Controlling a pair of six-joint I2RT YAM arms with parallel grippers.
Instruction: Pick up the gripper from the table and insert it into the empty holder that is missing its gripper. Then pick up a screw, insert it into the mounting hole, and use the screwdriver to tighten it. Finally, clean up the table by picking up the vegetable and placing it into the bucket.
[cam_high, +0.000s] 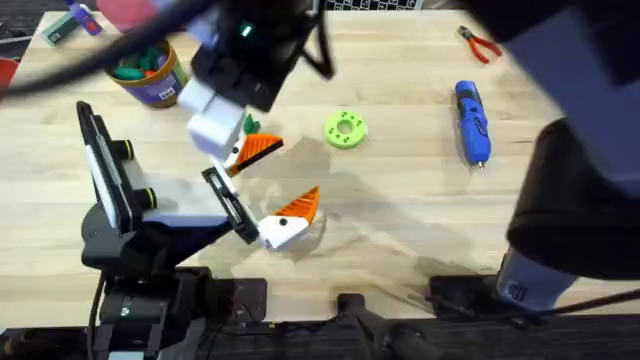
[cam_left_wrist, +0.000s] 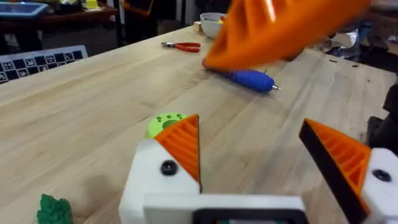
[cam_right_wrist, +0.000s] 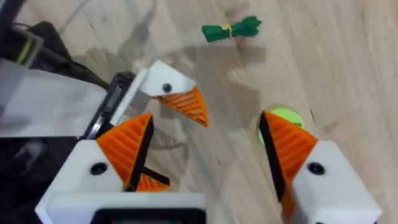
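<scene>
My left gripper (cam_high: 297, 168) (cam_left_wrist: 249, 124) rests low over the table, open. Each of its white blocks carries an orange wedge (cam_left_wrist: 183, 146) (cam_left_wrist: 342, 158), so I cannot tell the holder and its gripper from the twin. My right gripper (cam_high: 225, 135) (cam_right_wrist: 205, 124) hovers open just above the left one's far finger (cam_high: 258, 148). The green vegetable (cam_high: 250, 122) (cam_right_wrist: 231, 29) (cam_left_wrist: 53, 208) lies beside them. Further right lies the blue screwdriver (cam_high: 472, 122) (cam_left_wrist: 249, 79). The bucket (cam_high: 150, 75) stands at the back left. No loose screw is in view.
A bright green disc (cam_high: 346, 130) (cam_left_wrist: 165, 121) lies right of the grippers. Red-handled pliers (cam_high: 480, 45) (cam_left_wrist: 181, 45) lie at the back right, with a white bowl (cam_left_wrist: 211, 22) beyond. The right arm's dark bulk (cam_high: 570, 200) covers the right side.
</scene>
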